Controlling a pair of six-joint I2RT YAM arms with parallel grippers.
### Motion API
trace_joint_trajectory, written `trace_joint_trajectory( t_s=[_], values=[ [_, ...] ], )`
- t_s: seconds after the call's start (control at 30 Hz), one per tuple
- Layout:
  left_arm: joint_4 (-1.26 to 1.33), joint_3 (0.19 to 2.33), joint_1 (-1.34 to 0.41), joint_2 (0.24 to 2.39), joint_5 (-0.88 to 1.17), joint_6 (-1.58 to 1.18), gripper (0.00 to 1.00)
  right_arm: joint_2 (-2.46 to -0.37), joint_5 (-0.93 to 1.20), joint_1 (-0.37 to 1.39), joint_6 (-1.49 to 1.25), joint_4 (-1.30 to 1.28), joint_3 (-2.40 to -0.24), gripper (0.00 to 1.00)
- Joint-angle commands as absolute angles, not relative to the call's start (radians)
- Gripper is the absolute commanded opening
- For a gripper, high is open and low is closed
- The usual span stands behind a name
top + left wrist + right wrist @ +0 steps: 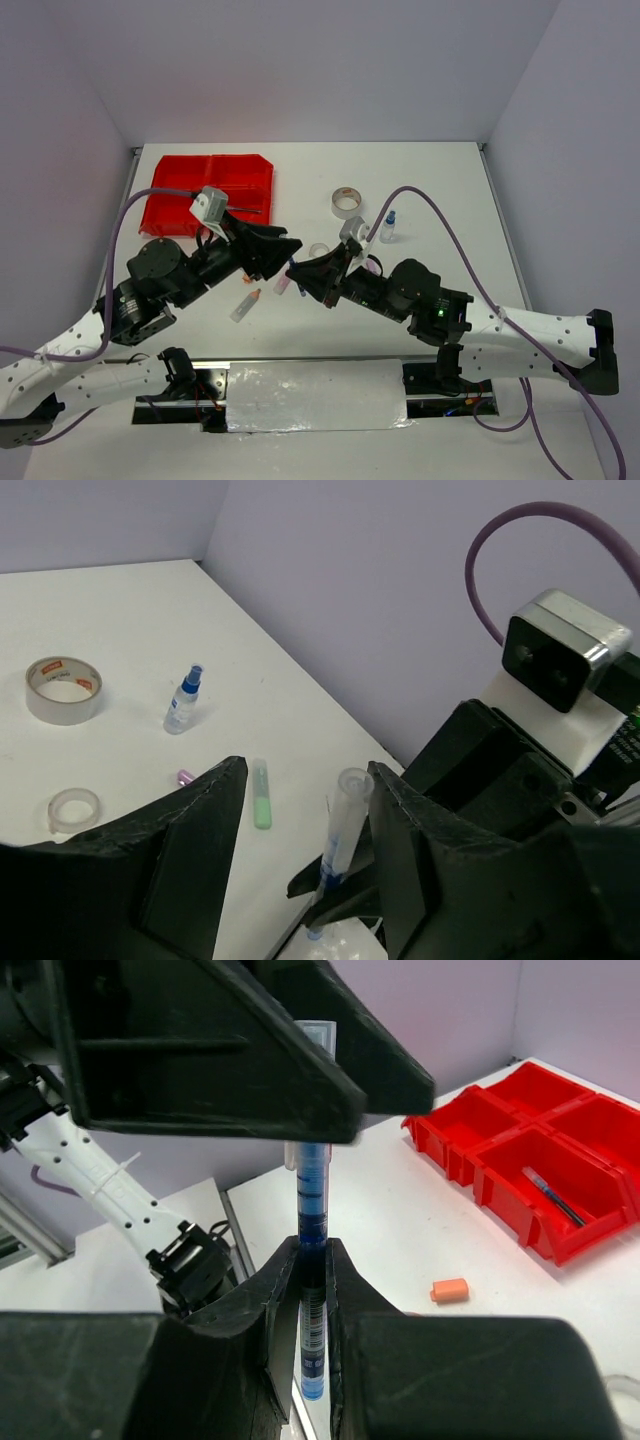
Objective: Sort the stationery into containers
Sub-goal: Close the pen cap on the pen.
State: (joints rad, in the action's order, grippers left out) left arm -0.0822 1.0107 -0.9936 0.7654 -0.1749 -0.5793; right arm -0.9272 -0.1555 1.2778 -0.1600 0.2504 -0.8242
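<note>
Early stage. One dark-blue pen (553,1194) is binned in the near right compartment of the red organiser tray (505,1195). A second pen (313,1195) is held upright mid-scene, clamped by the right pincer (312,1250). The left pincer (307,770) is spread open around its top. Grey tape roll (62,688), clear tape ring (75,808), blue-capped bottle (183,702) and green marker (261,795) lie unsorted on the worktop (120,610).

We see the tray (235,170) far left, one pen (555,1197) in it. Right of it lies the tape roll (347,201), the bottle (388,226) further right, the tape ring (319,251) before the roll. A second pen (312,1175) is at the middle
</note>
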Motion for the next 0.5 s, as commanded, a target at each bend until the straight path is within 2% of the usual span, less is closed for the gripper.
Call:
trace_joint_trajectory(
  t_s=[0.0, 0.07, 0.17, 0.33, 0.43, 0.47],
  values=[
    [-0.040, 1.025, -0.991, 0.729, -0.144, -0.575, 0.64, -0.931, -0.212, 1.285, -0.163, 0.293, -0.848, 0.00],
    [-0.019, 1.019, -0.989, 0.719, -0.121, -0.568, 0.60, -0.939, -0.207, 1.287, -0.161, 0.284, -0.856, 0.00],
    [-0.026, 1.031, -0.991, 0.724, -0.123, -0.561, 0.38, -0.939, -0.204, 1.287, -0.163, 0.290, -0.854, 0.00],
    [-0.032, 1.035, -0.991, 0.739, -0.129, -0.557, 0.40, -0.942, -0.190, 1.287, -0.158, 0.285, -0.865, 0.00],
    [-0.031, 1.032, -0.991, 0.749, -0.124, -0.558, 0.37, -0.939, -0.198, 1.285, -0.156, 0.287, -0.867, 0.00],
    [-0.031, 1.028, -0.989, 0.753, -0.123, -0.561, 0.34, -0.937, -0.201, 1.287, -0.153, 0.287, -0.870, 0.00]
  ],
)
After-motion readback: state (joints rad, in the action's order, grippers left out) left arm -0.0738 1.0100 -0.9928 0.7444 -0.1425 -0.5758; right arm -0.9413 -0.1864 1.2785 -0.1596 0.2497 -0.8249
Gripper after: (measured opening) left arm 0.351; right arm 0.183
